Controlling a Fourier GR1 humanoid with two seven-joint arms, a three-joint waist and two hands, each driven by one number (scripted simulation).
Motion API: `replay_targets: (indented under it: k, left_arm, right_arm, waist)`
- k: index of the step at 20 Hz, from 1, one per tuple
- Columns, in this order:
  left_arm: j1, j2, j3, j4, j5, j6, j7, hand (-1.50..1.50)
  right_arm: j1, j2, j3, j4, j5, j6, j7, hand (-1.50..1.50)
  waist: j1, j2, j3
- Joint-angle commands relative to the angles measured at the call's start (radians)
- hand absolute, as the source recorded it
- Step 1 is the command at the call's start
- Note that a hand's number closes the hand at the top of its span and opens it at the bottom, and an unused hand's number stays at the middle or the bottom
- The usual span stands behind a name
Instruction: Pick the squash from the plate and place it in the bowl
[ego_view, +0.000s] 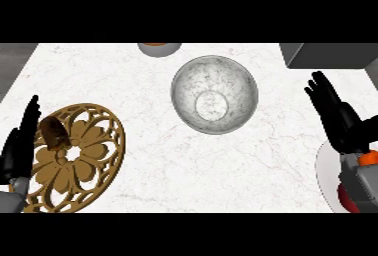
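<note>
The right hand (341, 120), fingers straight and holding nothing, hovers over a white plate (323, 170) where an orange bit, likely the squash (368, 158), peeks out. Grasping comes next, then carrying left and farther out to the grey speckled bowl (215, 93). The left hand (21, 142) rests open beside a gold filigree trivet (77, 156).

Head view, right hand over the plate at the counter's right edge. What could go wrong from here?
1. The squash shows only as an orange sliver behind the right hand, so the grasp may be poorly placed.
2. The white plate lies partly out of view, which could hide a slip.
3. The grey bowl stands apart to the left; a low carry might clip its rim.
</note>
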Motion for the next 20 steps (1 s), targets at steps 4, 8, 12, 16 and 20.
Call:
replay_targets:
  k: [4, 8, 12, 16, 20]
  left_arm:
    - [-0.005, -0.097, -0.095, -0.098, 0.072, -0.133, -0.046, 0.00]
    - [-0.032, -0.166, -0.161, -0.166, 0.127, -0.212, -0.057, 0.00]
    - [-0.039, -0.179, -0.202, -0.230, 0.191, -0.329, -0.047, 0.00]
    - [-0.105, -0.216, -0.227, -0.233, 0.155, -0.311, 0.027, 0.00]
    - [-0.064, -0.239, -0.254, -0.184, 0.138, -0.329, -0.049, 0.00]
  right_arm:
    - [0.094, -0.046, -0.239, 0.045, 0.055, -0.360, -0.022, 1.50]
    - [0.222, -0.149, -0.294, 0.220, 0.198, -0.588, 0.067, 1.50]
    - [0.255, 0.001, -0.381, 0.110, 0.159, -0.794, -0.010, -1.50]
    - [0.301, -0.122, -0.255, 0.160, 0.316, -0.824, 0.164, -1.50]
    - [0.310, -0.322, -0.146, 0.178, 0.383, -0.681, 0.449, -1.50]
  waist:
    - [-0.115, -0.024, 0.002]
    - [-0.163, 0.003, -0.006]
    - [-0.056, -0.012, 0.006]
    - [-0.016, -0.004, 0.006]
    - [-0.005, 0.000, 0.002]
